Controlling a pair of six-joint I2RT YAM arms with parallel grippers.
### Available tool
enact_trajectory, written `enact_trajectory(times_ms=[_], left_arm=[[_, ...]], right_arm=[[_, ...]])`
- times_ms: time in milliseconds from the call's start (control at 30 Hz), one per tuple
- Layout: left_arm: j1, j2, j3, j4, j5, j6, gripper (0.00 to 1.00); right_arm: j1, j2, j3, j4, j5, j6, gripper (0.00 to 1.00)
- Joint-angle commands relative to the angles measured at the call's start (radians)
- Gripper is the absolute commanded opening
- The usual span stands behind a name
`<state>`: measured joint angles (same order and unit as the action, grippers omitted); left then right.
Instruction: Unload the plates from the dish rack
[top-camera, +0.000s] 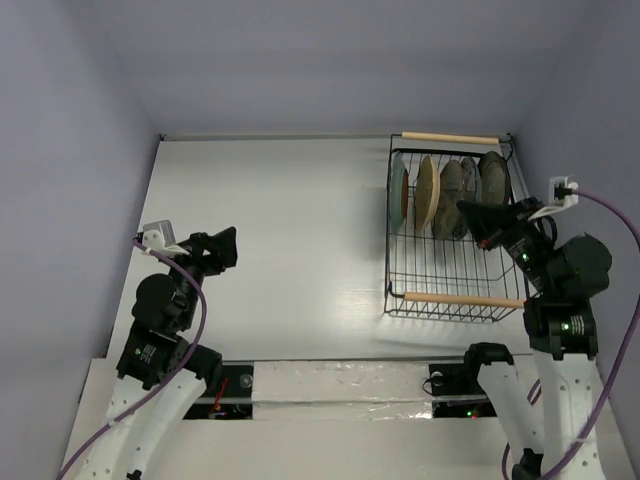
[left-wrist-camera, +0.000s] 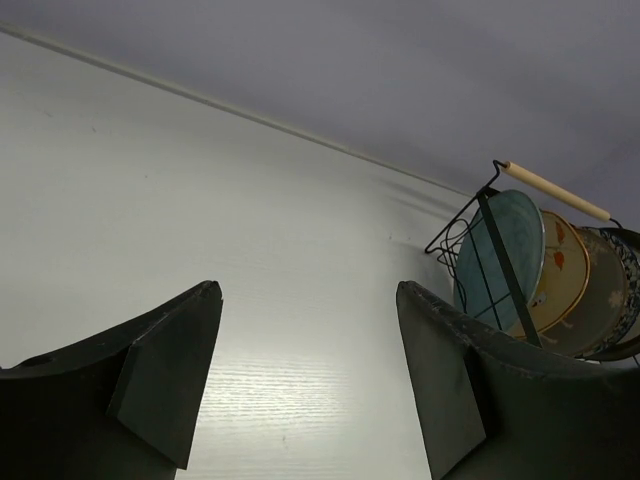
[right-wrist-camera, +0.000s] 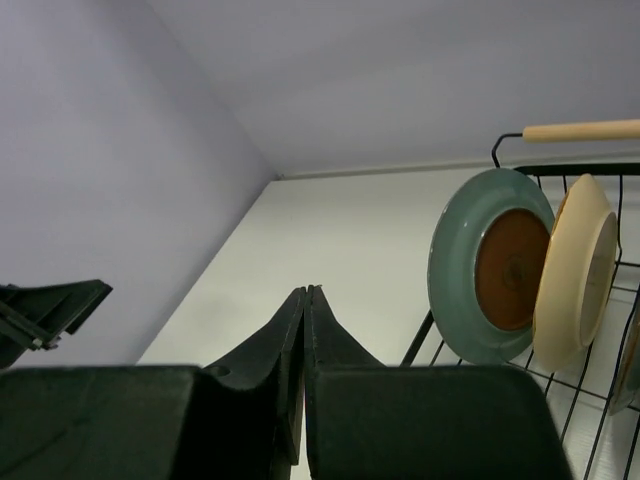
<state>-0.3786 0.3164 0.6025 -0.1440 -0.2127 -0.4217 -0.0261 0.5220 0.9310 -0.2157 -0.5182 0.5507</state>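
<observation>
The black wire dish rack with two wooden rod handles sits at the table's right. Several plates stand upright in its far end: the teal plate leftmost, then the tan plate, the grey plate, and more behind. My right gripper is shut and empty, hovering above the rack just in front of the plates. In the right wrist view its fingertips meet left of the teal plate and tan plate. My left gripper is open and empty over bare table at the left.
In the left wrist view the open gripper faces white table; the rack with teal plate and tan plate stands far right. Purple walls close the table's back and sides. The right arm's cable loops beside the rack.
</observation>
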Motion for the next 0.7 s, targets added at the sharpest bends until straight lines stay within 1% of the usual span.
enact_trajectory(times_ms=[0,100,133,200,233,267,333,367,400,433,467,500,533,567,667], left_arm=[[-0.003,-0.010,0.033,0.023,0.006,0.018,0.68],[-0.003,-0.016,0.029,0.023,0.006,0.017,0.67],[-0.003,-0.017,0.029,0.021,0.006,0.018,0.67],[-0.003,-0.016,0.028,0.026,0.006,0.017,0.66],[-0.003,-0.014,0.026,0.027,0.006,0.017,0.65],[-0.003,-0.016,0.026,0.029,0.006,0.015,0.65],[-0.003,-0.013,0.025,0.026,0.006,0.015,0.64],[-0.003,-0.013,0.026,0.026,0.006,0.015,0.63],[-0.003,-0.013,0.025,0.027,0.006,0.015,0.63],[-0.003,-0.014,0.025,0.027,0.006,0.014,0.61],[-0.003,-0.013,0.025,0.029,0.006,0.014,0.60],[-0.003,-0.014,0.022,0.029,0.006,0.012,0.57],[-0.003,-0.016,0.022,0.030,0.006,0.012,0.55],[-0.003,-0.014,0.020,0.030,0.006,0.014,0.54],[-0.003,-0.016,0.020,0.029,0.006,0.008,0.44]], right_arm=[[0.032,0.078,0.058,0.041,0.000,-0.014,0.03],[0.119,0.163,0.103,0.000,0.131,-0.069,0.03],[0.205,0.217,0.118,-0.016,0.249,-0.086,0.03],[0.290,0.281,0.184,-0.074,0.373,-0.119,0.05],[0.351,0.318,0.207,-0.095,0.474,-0.155,0.06],[0.371,0.391,0.257,-0.135,0.510,-0.169,0.07],[0.403,0.461,0.304,-0.169,0.639,-0.207,0.15],[0.431,0.520,0.325,-0.197,0.683,-0.216,0.21],[0.443,0.548,0.365,-0.206,0.723,-0.225,0.40],[0.452,0.574,0.383,-0.214,0.792,-0.247,0.50],[0.463,0.601,0.403,-0.232,0.819,-0.256,0.56],[0.463,0.646,0.422,-0.240,0.840,-0.262,0.67],[0.463,0.670,0.457,-0.246,0.874,-0.276,0.70],[0.463,0.690,0.475,-0.257,0.885,-0.282,0.72],[0.482,0.775,0.546,-0.281,0.922,-0.304,0.73]])
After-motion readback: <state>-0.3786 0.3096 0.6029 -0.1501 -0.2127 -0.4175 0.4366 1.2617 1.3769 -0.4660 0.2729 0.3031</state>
